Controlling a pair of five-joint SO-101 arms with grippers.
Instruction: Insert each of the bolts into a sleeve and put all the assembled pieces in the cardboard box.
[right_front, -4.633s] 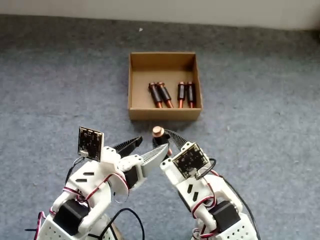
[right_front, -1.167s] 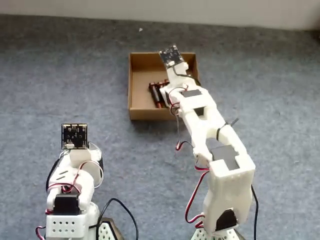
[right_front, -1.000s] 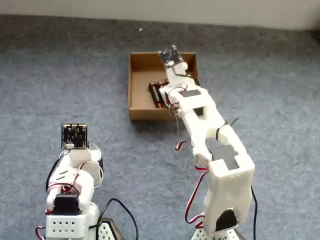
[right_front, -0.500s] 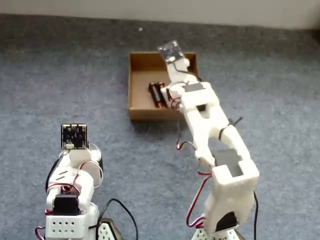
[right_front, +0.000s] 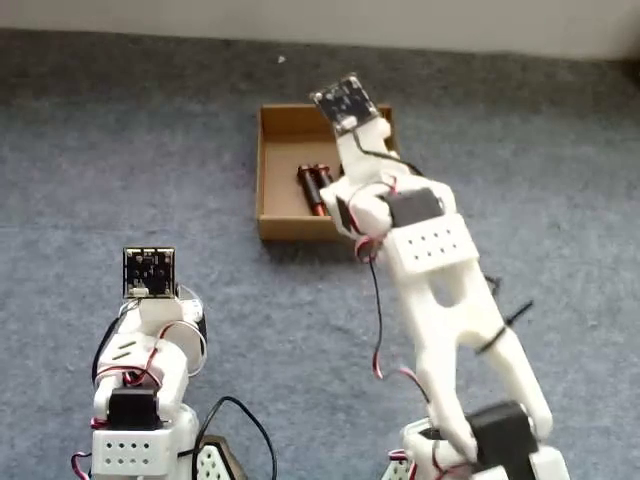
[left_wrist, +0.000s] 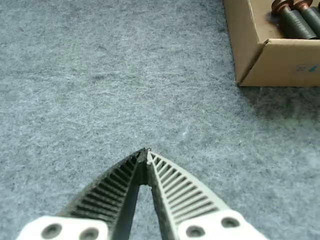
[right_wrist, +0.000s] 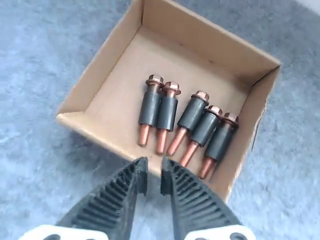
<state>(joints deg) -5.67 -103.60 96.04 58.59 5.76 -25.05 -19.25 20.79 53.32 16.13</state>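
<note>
The cardboard box (right_wrist: 98, 75) holds several assembled pieces (right_wrist: 192, 112), copper bolts in dark sleeves lying side by side on its floor. My right gripper (right_wrist: 152, 174) hangs above the box's near wall, open by a narrow gap with nothing between its fingers. In the high view the right arm (right_front: 410, 225) stretches over the box (right_front: 264, 170) and covers most of the pieces (right_front: 314, 189). My left gripper (left_wrist: 146, 153) is shut and empty, low over the carpet, well short of the box corner (left_wrist: 260, 55). The left arm (right_front: 148, 335) sits folded back at the near left.
Grey carpet (right_front: 120, 160) covers the whole table around the box. A pale wall strip (right_front: 450, 20) runs along the far edge. Wires hang from the right arm (right_front: 378, 320) over the carpet in front of the box.
Earlier both grippers met in front of the box around one piece. The left arm has since folded back; the right arm reached into the box and has now lifted, leaving one more piece inside.
</note>
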